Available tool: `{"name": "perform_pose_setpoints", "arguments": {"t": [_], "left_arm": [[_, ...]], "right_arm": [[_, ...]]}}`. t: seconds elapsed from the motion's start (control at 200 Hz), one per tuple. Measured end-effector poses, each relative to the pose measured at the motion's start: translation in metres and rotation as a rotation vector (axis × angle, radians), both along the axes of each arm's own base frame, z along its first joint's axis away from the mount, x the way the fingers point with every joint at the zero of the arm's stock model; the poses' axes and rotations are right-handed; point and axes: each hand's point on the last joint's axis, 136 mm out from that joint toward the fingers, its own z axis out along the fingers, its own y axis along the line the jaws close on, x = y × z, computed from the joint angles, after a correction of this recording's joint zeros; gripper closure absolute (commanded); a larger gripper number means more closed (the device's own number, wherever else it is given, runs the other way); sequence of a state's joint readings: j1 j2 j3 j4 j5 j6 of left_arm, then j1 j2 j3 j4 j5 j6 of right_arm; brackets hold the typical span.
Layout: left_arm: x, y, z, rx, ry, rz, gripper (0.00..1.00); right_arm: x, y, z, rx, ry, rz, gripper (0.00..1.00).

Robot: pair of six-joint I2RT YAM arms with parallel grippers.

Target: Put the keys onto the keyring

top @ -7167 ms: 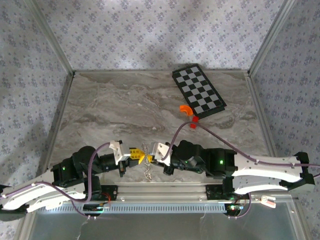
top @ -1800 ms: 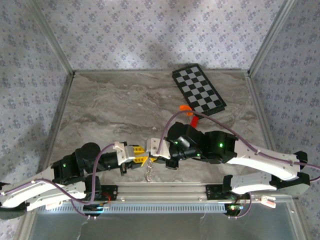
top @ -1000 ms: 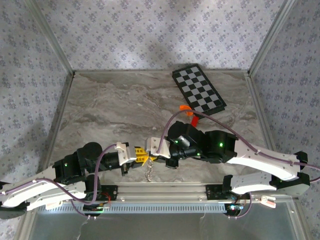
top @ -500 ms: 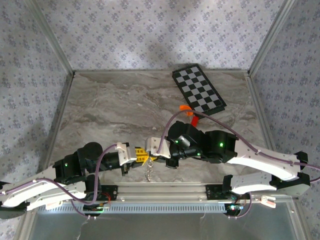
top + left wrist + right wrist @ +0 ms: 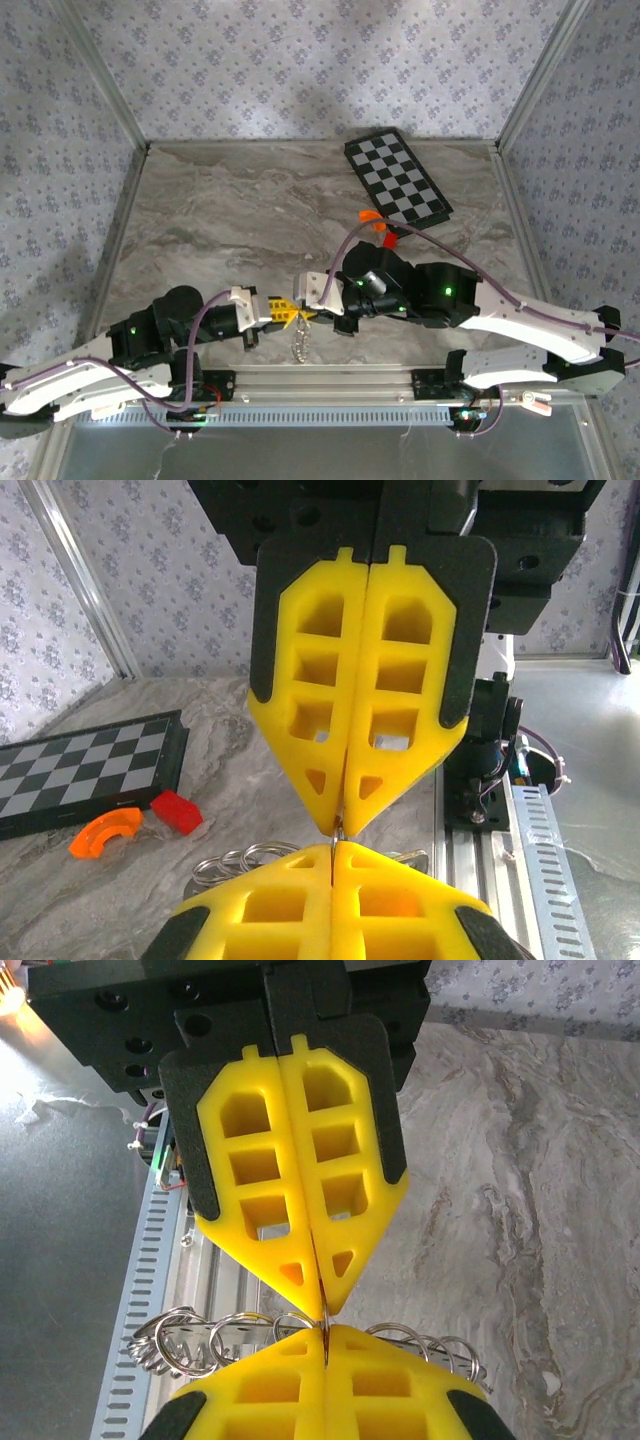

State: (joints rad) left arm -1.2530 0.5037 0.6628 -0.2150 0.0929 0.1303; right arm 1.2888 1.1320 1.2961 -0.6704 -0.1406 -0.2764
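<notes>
two tools (image 5: 284, 312) (image 5: 306, 313), one chain (image 5: 299, 345) — one board (image 5: 398, 184)

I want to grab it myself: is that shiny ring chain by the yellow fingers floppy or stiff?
Probably stiff: the chain is rings on a straight metal strip, and it sticks out nearly straight on both sides of the shut yellow fingers. Likely light, since a pinch at one spot seems to carry it. Smooth metal might slip.

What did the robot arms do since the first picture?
The right arm swung farther over the table, and both grippers slid slightly right. The right gripper and left gripper stay shut tip to tip on the chain. The checkered board stayed put.
</notes>
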Motion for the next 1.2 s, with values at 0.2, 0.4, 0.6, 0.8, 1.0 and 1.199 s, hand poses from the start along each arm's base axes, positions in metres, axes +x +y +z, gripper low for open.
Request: {"name": "perform_pose_setpoints", "arguments": {"t": [0.2,0.4,0.6,0.8,1.0,1.199], "left_arm": [[-0.005,0.001,-0.001,-0.035,-0.008,-0.026,1.00],[-0.010,0.001,0.013,-0.099,-0.028,-0.052,1.00],[-0.012,0.000,0.023,-0.159,-0.048,-0.067,1.00],[-0.013,-0.002,0.028,-0.208,-0.062,-0.075,1.00],[-0.013,-0.002,0.038,-0.265,-0.071,-0.075,1.00],[-0.012,-0.003,0.039,-0.292,-0.069,-0.072,1.00]], "right_arm": [[-0.005,-0.001,0.006,0.084,0.035,0.000,0.77],[-0.005,-0.004,0.015,0.176,0.072,-0.005,0.75],[-0.003,-0.001,0.013,0.204,0.103,-0.014,0.65],[-0.003,-0.002,0.020,0.252,0.120,-0.013,0.74],[-0.004,-0.005,0.024,0.295,0.125,-0.009,0.81],[-0.004,-0.007,0.026,0.312,0.127,-0.010,0.87]]}}
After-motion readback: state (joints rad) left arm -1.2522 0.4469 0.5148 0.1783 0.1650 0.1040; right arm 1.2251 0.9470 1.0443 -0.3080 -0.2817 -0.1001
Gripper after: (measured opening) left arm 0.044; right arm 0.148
